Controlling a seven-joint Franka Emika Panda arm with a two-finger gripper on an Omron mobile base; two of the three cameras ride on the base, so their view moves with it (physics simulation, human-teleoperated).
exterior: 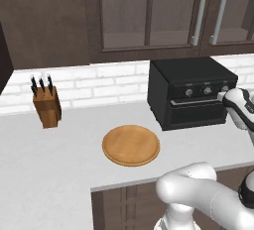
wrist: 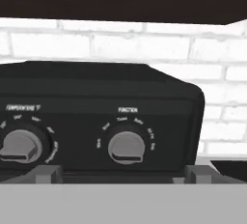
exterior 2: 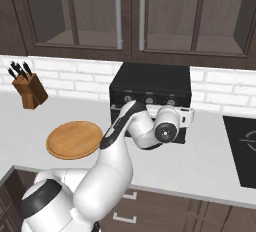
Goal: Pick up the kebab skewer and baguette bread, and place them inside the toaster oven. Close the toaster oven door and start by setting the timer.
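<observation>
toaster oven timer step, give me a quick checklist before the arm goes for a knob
1. Toaster oven door closed: ok, it stands upright against the front.
2. Gripper open: ok, jaws spread wide.
3. Gripper faces the control panel: ok, the knob marked function sits between the fingertips in the hand view.
4. That knob is the timer: not ok, its label reads function.
5. Kebab skewer and baguette inside: cannot tell, door hides the interior; wooden plate is bare.
</observation>
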